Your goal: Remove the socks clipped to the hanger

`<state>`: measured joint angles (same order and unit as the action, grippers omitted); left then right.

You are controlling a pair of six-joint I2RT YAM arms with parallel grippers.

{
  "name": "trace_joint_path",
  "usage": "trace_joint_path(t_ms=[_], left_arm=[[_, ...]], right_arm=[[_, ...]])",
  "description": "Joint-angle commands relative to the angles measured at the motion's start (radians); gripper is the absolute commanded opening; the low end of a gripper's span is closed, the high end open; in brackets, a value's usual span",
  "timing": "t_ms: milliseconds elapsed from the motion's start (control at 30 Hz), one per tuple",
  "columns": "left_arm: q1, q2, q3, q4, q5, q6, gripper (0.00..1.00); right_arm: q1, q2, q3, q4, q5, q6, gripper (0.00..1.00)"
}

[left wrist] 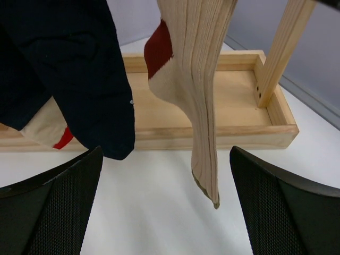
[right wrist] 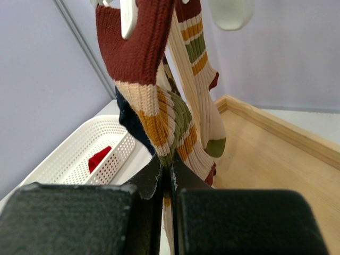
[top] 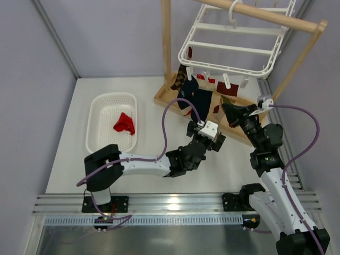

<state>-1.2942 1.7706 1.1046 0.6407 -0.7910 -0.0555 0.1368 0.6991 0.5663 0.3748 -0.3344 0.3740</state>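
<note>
Right gripper [right wrist: 166, 172] tight around a striped sock [right wrist: 144, 103] (left gripper [left wrist: 166, 159] agape).

The socks [right wrist: 154, 117] are ribbed knit cloth, hanger [top: 223, 67] glossy plastic, stand [left wrist: 234, 106] matt wood.

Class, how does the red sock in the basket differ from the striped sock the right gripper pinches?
The red sock is plain red; the striped sock has dark red, cream, yellow and green bands. The red sock lies crumpled in the white basket; the striped sock hangs from a clip. The red sock is untouched; the right gripper is shut on the striped sock. Both are socks.
</note>
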Motion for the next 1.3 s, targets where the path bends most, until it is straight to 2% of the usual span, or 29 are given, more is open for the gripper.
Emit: trace_joint_path(t_ms=[0, 333, 400, 433, 500, 600, 633, 667, 700, 733, 767, 933, 1267], left_arm=[[-0.004, 0.027, 0.061, 0.070, -0.050, 0.040, 1.00], [0.001, 0.125, 0.116, 0.138, -0.073, 0.112, 0.98], [0.001, 0.141, 0.115, 0.175, -0.100, 0.120, 0.70], [0.001, 0.144, 0.113, 0.198, -0.111, 0.123, 0.34], [0.001, 0.148, 0.100, 0.220, -0.151, 0.128, 0.02], [-0.002, 0.132, 0.069, 0.269, -0.151, 0.137, 0.00], [-0.005, 0.124, 0.049, 0.278, -0.154, 0.138, 0.00], [-0.010, 0.115, 0.040, 0.278, -0.155, 0.140, 0.00], [-0.019, 0.096, 0.029, 0.278, -0.160, 0.141, 0.00], [-0.025, 0.084, 0.005, 0.284, -0.166, 0.144, 0.00], [-0.036, 0.078, -0.008, 0.287, -0.169, 0.154, 0.00], [-0.056, 0.024, -0.060, 0.252, -0.183, 0.158, 0.00], [-0.057, -0.056, -0.069, 0.086, -0.218, 0.060, 0.00]], right_arm=[[0.017, -0.029, -0.003, 0.018, -0.003, 0.042, 0.04], [0.033, -0.076, -0.011, 0.009, -0.054, 0.086, 0.04], [0.035, -0.079, -0.013, 0.004, -0.061, 0.089, 0.04], [0.037, -0.082, -0.014, 0.000, -0.066, 0.095, 0.04], [0.037, -0.084, -0.019, -0.008, -0.075, 0.095, 0.04], [0.038, -0.085, -0.022, -0.027, -0.084, 0.083, 0.06], [0.040, -0.084, -0.019, -0.054, -0.083, 0.074, 0.11], [0.040, -0.082, -0.016, -0.082, -0.071, 0.045, 0.26], [0.040, -0.084, -0.005, -0.109, -0.040, 0.027, 0.53], [0.040, -0.088, -0.003, -0.166, -0.017, 0.005, 0.61], [0.040, -0.102, 0.000, -0.190, 0.001, -0.041, 0.64], [0.040, -0.159, 0.021, -0.283, 0.069, -0.118, 0.69], [0.040, -0.135, 0.109, -0.237, -0.025, -0.084, 0.72]])
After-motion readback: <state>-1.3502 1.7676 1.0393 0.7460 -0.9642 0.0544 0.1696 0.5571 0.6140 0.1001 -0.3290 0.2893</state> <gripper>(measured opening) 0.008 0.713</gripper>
